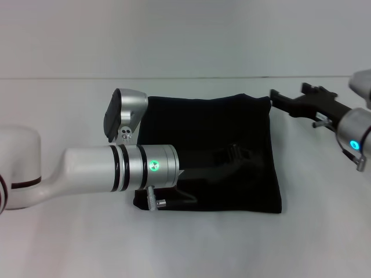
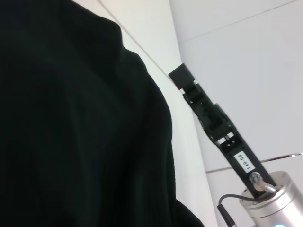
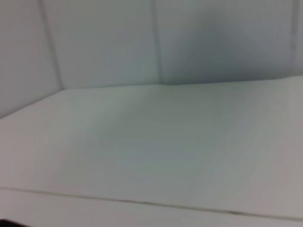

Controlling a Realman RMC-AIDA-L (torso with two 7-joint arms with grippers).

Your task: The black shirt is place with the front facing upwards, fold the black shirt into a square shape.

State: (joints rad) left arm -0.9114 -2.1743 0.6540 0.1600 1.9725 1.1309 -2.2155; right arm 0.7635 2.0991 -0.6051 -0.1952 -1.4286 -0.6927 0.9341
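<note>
The black shirt (image 1: 220, 139) lies on the white table (image 1: 185, 249) as a roughly square folded bundle with plain black cloth on top; no lettering shows. My left arm reaches across its near left part, and the left gripper (image 1: 232, 155) rests low over the right part of the cloth, dark against dark. In the left wrist view the black shirt (image 2: 71, 123) fills most of the picture. My right gripper (image 1: 275, 97) hovers just beside the shirt's far right corner, apart from the cloth. It also shows in the left wrist view as the right gripper (image 2: 180, 75), clear of the fabric edge.
A white wall (image 1: 185, 35) rises behind the table. Bare white tabletop (image 3: 156, 156) surrounds the shirt on all sides. The left arm's silver forearm (image 1: 127, 168) covers the shirt's near left edge.
</note>
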